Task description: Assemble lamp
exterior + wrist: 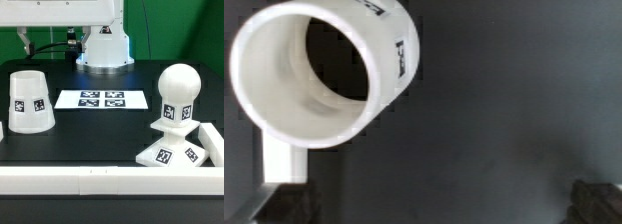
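Between shade (30,101) and bulb (177,98), marker board (102,99)

Marker board (102,99): flat white sheet with four tags, lying on the black table (100,135). White rail (70,180) borders the table's near edge. Green backdrop (25,20) behind.

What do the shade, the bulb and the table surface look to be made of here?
The shade and the bulb look like white plastic, smooth and matte to slightly glossy: even colour, soft highlights, printed square tags on them. The table looks covered in a dark, matte sheet, possibly fabric or rubber; it shows hardly any reflection.
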Tool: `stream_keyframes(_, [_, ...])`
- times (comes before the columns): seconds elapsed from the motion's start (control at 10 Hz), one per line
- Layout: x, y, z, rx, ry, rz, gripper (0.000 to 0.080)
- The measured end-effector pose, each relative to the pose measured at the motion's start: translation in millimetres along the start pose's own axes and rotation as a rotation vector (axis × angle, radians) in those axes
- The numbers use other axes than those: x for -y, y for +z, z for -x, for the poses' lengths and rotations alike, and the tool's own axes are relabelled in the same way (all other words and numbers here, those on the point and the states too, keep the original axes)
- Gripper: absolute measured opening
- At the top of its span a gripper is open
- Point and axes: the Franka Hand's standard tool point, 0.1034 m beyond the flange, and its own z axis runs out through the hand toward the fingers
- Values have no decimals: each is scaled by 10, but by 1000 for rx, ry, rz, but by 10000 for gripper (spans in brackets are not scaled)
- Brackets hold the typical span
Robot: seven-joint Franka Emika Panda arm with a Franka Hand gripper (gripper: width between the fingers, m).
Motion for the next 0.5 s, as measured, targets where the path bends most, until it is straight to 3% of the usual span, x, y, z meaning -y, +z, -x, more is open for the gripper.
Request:
stream_keyframes(0.1, [-42,62,55,1,1,-28,698])
stream_keyframes(0.2, [-68,167,133,18,8,-31,698])
stream_keyframes(0.5, [-74,436,184,32,2,-13,698])
